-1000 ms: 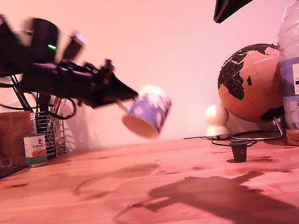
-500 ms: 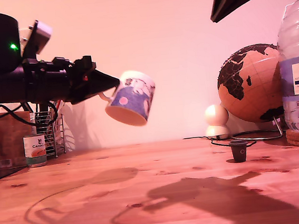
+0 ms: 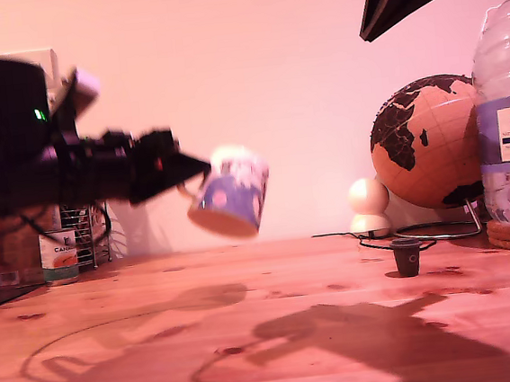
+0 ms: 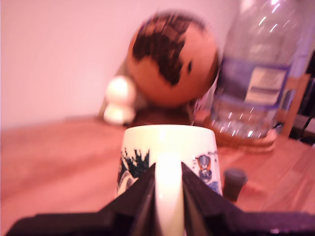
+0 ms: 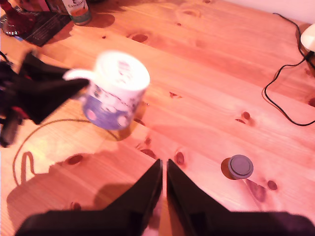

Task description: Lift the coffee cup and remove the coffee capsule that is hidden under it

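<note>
The coffee cup (image 3: pixel 230 193), cream with a blue-purple band, hangs tilted in the air above the wooden table (image 3: pixel 251 336), left of centre in the exterior view. My first gripper (image 3: pixel 194 167) is shut on its loop handle; the first wrist view shows the handle pinched between the fingers (image 4: pixel 147 191), with the coffee cup (image 4: pixel 170 147) just beyond. The coffee capsule (image 3: pixel 408 256) stands uncovered on the table in front of the globe, clear of the cup. My second gripper (image 3: pixel 368 34) hovers high at the exterior view's upper right, shut and empty. Its own view looks down on the coffee cup (image 5: pixel 115 91) and the coffee capsule (image 5: pixel 240 166).
A globe (image 3: pixel 427 143), a large water bottle (image 3: pixel 508 112) on cork mats and a white two-ball object (image 3: pixel 369 205) stand at the exterior view's right rear. A black cable (image 3: pixel 368 239) runs near the capsule. A small tin can (image 3: pixel 60 255) and a wire rack (image 3: pixel 87 227) stand at the far left.
The first arm carried the cup toward the exterior view's left and upward, then dipped it slightly. The capsule and the second gripper stayed put.
</note>
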Motion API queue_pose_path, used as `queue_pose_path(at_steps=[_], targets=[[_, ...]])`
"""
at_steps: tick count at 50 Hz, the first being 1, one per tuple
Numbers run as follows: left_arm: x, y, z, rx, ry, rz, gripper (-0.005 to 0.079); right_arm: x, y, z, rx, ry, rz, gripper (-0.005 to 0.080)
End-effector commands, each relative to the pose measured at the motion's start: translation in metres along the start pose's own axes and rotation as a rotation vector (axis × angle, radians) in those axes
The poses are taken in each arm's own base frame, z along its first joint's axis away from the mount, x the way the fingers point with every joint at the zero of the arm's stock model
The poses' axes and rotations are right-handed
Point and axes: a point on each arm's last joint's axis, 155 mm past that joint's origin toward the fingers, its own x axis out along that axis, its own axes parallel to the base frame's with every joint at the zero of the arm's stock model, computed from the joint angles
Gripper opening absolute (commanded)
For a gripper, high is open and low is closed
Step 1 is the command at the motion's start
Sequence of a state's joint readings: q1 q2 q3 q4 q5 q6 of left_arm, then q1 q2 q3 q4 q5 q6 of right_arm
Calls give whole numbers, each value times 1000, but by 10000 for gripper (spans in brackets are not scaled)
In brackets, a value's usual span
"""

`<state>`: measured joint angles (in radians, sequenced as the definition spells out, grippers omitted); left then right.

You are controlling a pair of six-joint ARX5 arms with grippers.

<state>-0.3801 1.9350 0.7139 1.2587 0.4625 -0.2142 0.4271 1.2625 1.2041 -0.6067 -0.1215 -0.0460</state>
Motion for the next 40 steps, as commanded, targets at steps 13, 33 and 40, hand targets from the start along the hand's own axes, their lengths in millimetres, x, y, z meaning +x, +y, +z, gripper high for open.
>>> queue_pose_path(at_steps=[13, 33, 40], targets=[[6, 1, -6, -1, -16, 9, -21, -1, 3, 2, 1, -6, 8, -11], [20, -8, -25, -13, 23, -16, -21, -1, 7, 2, 2, -8, 30, -11], [23, -9, -33, -11, 37, -17, -21, -1, 9, 2, 10, -8, 41, -11]])
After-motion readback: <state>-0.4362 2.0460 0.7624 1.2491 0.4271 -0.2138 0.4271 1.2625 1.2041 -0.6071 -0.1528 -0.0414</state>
